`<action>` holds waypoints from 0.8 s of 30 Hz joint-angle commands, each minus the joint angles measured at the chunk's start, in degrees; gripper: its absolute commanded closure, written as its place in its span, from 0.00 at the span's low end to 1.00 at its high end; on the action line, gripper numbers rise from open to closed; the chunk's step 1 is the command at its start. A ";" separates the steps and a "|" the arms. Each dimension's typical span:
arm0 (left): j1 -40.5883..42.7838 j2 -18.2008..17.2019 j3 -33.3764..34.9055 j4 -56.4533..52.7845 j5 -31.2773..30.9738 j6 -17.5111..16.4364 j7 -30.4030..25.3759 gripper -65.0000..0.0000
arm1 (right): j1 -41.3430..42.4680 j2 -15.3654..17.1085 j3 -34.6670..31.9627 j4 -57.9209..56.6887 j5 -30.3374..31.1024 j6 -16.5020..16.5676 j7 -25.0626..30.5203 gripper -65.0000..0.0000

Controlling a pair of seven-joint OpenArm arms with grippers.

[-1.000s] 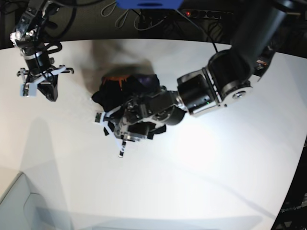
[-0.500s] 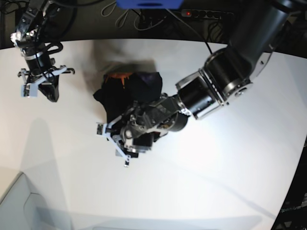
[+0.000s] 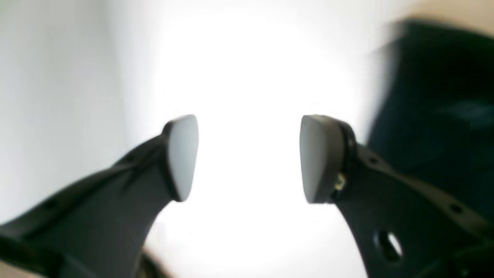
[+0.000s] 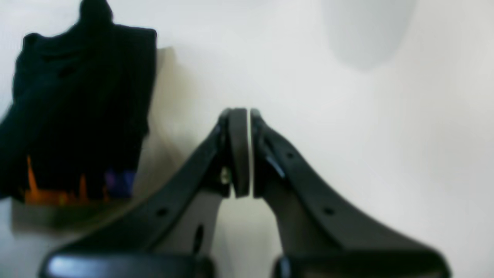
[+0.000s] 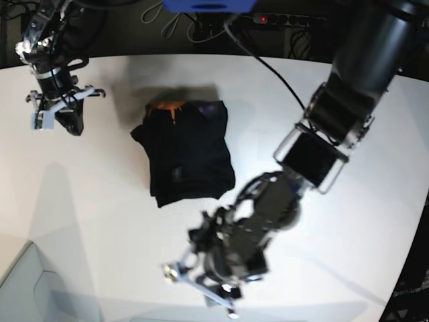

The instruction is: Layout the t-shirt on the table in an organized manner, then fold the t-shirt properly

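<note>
two grippers, both clear of the cloth. t-shirt (image 5: 186, 153) lying as a compact, roughly rectangular black bundle near the middle of the table (image 5: 348, 221), orange and purple patches showing at its 12 o'clock edge, corners a little ragged at 7 o'clock; looks folded rather than spread, so probably late in the task. left gripper (image 5: 200, 284) hanging low at 5 o'clock from the shirt, well apart from it, fingers (image 3: 181, 154) spread wide with nothing but bright tabletop between them in the left wrist view, dark cloth only at that view's 3 o'clock edge; reads as let go and pulled off so as not to drag the fold. right gripper (image 5: 59, 115) parked at 10 o'clock from the shirt, near the table's far rim, pads (image 4: 238, 150) pressed together on nothing, likely kept out of the way. possibly one more tidying press wanted along the uneven 7 o'clock corner.
</note>
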 commanded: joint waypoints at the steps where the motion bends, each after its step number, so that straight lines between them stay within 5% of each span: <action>1: 0.70 -1.83 -3.72 4.20 0.76 0.35 1.96 0.40 | 0.17 0.33 0.35 1.23 1.20 0.36 1.53 1.00; 4: 8.18 -7.28 -15.14 18.53 0.67 0.35 9.53 0.52 | -2.38 0.15 1.32 1.49 1.20 0.36 1.97 1.00; 9: 25.58 -12.73 -35.19 38.84 0.76 0.35 17.35 1.00 | -4.84 -3.71 7.82 4.22 1.20 0.36 1.80 1.00; 13: 38.51 -12.99 -48.90 42.70 0.50 0.18 19.02 0.99 | -7.57 -6.26 11.86 5.80 1.20 0.36 1.71 1.00; 16: 47.38 -12.82 -57.87 42.70 0.50 -2.33 18.67 1.00 | -11.00 -6.44 13.01 5.45 1.20 0.36 1.62 1.00; 24: 63.91 -9.83 -78.53 41.91 0.85 -2.33 16.12 1.00 | -16.36 -6.62 12.57 -2.20 1.02 0.36 1.97 1.00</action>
